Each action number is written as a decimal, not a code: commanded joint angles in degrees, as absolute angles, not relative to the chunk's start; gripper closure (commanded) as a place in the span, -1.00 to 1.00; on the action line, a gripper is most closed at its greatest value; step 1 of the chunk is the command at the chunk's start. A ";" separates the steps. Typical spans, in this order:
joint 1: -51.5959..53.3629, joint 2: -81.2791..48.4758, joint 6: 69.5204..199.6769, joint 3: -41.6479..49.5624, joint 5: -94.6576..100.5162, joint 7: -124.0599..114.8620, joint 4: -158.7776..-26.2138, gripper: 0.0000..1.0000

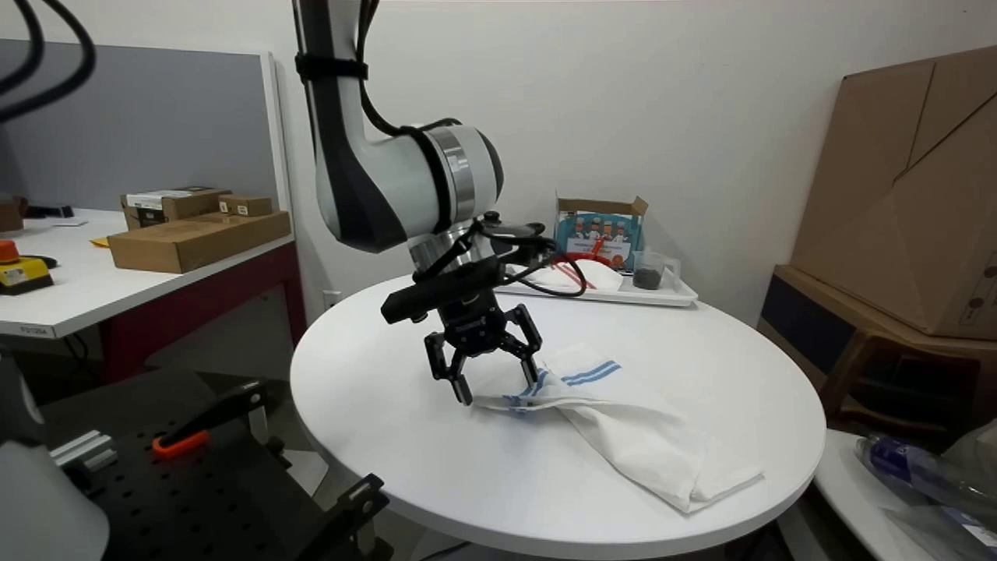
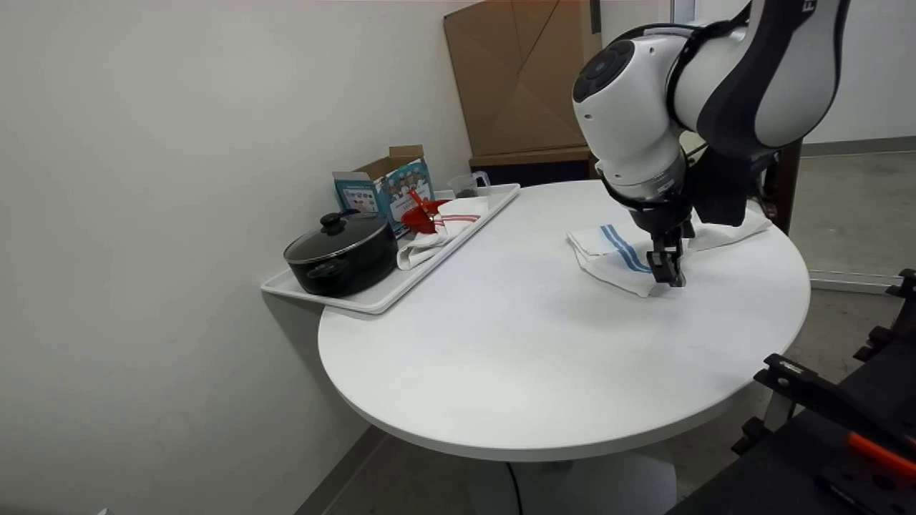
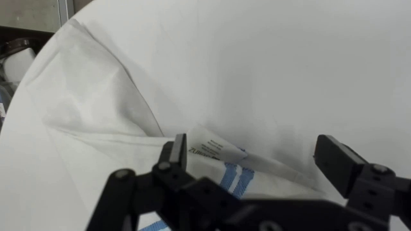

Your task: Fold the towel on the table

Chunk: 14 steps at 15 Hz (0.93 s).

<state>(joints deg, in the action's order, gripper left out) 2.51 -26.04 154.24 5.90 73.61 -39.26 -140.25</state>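
The towel is white with blue stripes and lies crumpled and partly folded over on the round white table (image 1: 374, 374). It shows in both exterior views (image 1: 639, 440) (image 2: 608, 259) and in the wrist view (image 3: 86, 93). My gripper (image 1: 498, 386) is open and points down at the towel's striped end. In the wrist view the gripper (image 3: 252, 147) has one finger over the towel and the other just past its corner. A printed label and a folded edge lie between the fingers. In an exterior view the gripper (image 2: 669, 275) is low and hides part of the towel.
A white tray (image 2: 386, 297) at the table's wall side holds a black pot (image 2: 343, 257), a box (image 2: 408, 189), a red utensil (image 2: 422, 214), another towel (image 2: 461, 209) and a clear cup (image 1: 648, 271). A large cardboard box (image 1: 896, 195) stands beyond the table.
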 commanded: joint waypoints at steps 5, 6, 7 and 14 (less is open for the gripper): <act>2.76 -31.28 154.88 6.15 76.87 -38.92 -135.03 -1.00; 2.81 -31.79 154.83 6.11 77.24 -38.90 -134.69 -1.00; 2.85 -32.34 154.78 6.07 77.62 -38.83 -134.33 -1.00; 3.36 -34.84 154.48 5.76 78.83 -38.45 -132.63 -0.31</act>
